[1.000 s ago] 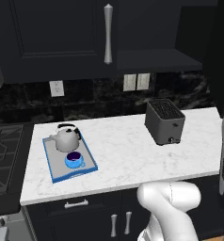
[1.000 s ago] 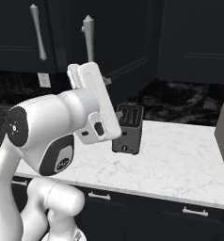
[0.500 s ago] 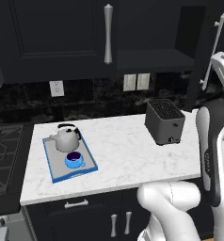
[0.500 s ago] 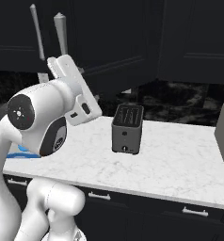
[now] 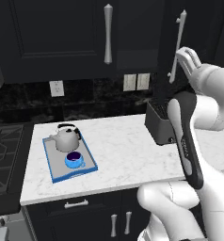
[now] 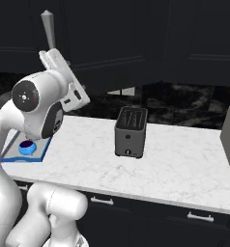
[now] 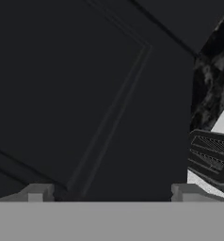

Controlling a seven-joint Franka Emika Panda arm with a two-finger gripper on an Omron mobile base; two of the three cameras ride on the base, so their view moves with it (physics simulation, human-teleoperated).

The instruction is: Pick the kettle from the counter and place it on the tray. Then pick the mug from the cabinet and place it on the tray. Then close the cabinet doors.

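Kettle (image 5: pixel 63 139) and mug (image 5: pixel 74 160) sit on tray (image 5: pixel 55 170), marble counter (image 5: pixel 123 155).

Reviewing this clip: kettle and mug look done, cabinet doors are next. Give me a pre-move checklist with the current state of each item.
1. Kettle on the tray: ok, it stands at the tray's far end.
2. Mug on the tray: ok, it sits in front of the kettle.
3. Claw free: ok, open with nothing between the fingertips.
4. Claw lined up on a door: ok, the hand view faces a dark door panel close up.
5. Cabinet doors fully shut: no; the right door is open, angled outward.
6. Toaster clear of the arm's path: cannot tell.
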